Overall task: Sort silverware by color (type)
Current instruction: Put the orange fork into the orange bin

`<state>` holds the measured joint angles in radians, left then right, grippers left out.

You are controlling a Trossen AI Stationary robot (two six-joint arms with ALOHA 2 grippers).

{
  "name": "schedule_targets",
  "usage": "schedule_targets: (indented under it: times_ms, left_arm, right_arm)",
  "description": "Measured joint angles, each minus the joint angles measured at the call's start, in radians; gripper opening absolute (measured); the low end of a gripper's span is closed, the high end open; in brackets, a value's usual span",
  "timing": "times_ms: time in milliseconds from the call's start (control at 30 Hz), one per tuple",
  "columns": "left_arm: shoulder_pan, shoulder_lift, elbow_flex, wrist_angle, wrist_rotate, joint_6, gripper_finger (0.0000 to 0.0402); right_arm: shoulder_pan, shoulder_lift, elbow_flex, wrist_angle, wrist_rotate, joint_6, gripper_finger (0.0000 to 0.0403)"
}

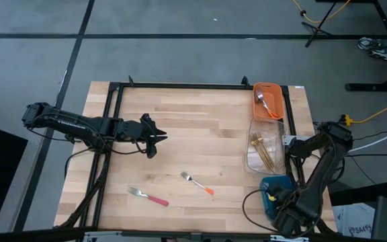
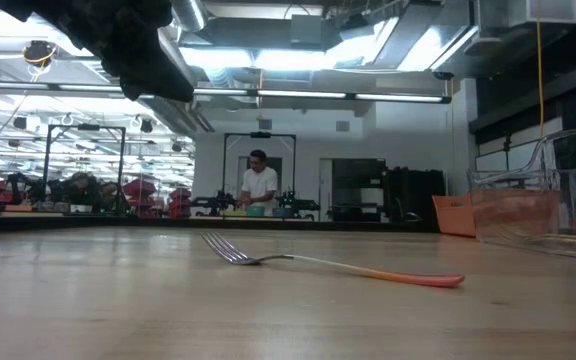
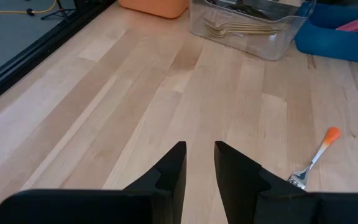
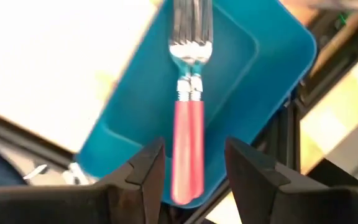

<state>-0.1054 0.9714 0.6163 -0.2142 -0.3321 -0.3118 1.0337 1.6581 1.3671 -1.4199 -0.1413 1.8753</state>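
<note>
Pink-handled fork lies in the blue bin, probably just released: right gripper spread above; left gripper barely parted, empty.

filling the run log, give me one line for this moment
left hand open over bare table | right hand open above pink fork in blue bin | orange fork, pink-handled fork still loose

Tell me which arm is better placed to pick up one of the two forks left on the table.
Left. The left gripper hovers open over mid-table, nearer the orange-handled fork and pink-handled fork. The right gripper is open over the blue bin at the table's right edge.
</note>
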Motion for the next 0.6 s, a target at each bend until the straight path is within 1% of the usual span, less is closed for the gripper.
schedule_targets:
  times_ms: [167, 300, 433, 600]
  left_arm:
    - [0.0, 0.0, 0.0, 0.0, 0.0, 0.0, 0.0077]
    - [0.0, 0.0, 0.0, 0.0, 0.0, 0.0, 0.0077]
    - [0.0, 0.0, 0.0, 0.0, 0.0, 0.0, 0.0077]
    - [0.0, 0.0, 0.0, 0.0, 0.0, 0.007, 0.0077]
  right_arm:
    - [-0.002, 0.0, 0.102, -0.038, 0.111, -0.003, 0.0152]
    - [-0.016, 0.0, 0.168, -0.049, 0.231, -0.033, 0.0152]
    - [-0.057, 0.0, 0.198, -0.034, 0.332, -0.144, 0.0152]
    - [-0.144, 0.0, 0.197, 0.005, 0.422, -0.311, 0.0152]
